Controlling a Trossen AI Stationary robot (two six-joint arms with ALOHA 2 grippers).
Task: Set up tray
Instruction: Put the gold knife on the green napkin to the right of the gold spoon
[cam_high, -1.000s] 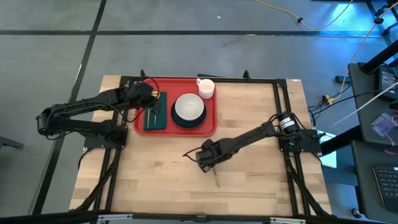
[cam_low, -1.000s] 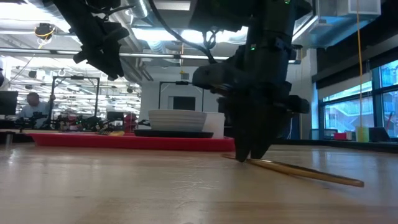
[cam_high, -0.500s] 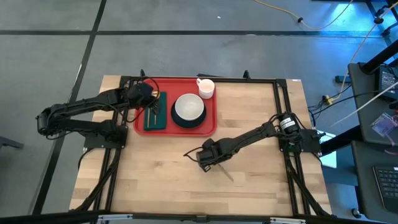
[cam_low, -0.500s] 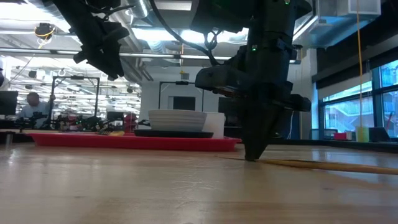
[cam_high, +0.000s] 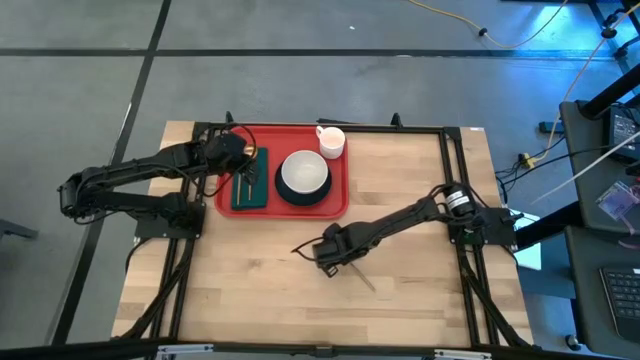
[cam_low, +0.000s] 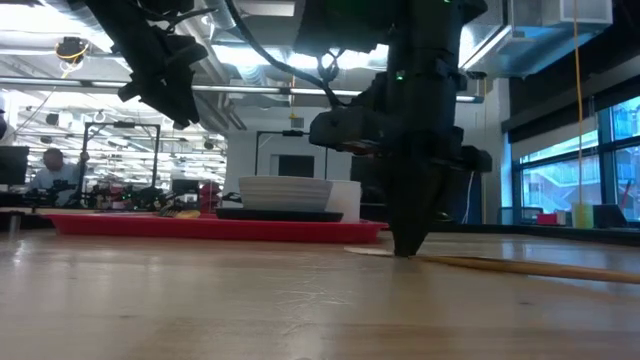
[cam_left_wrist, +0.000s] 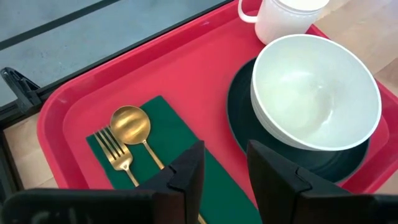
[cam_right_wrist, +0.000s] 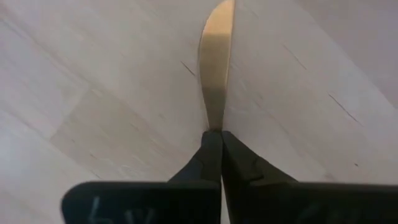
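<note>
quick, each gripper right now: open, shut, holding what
Left gripper: open, holding nothing, above the green napkin on the tray.
Right gripper: shut on the gold knife, down at the table.

A light wooden plank table (cam_high: 260, 280) carries a large red rectangular plastic tray (cam_high: 340, 205) and a slim gold knife (cam_high: 360, 279).

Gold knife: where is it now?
The slim gold metal knife lies on the bare wooden table, below the large red plastic tray in the high view, pinched by the right tool.
</note>
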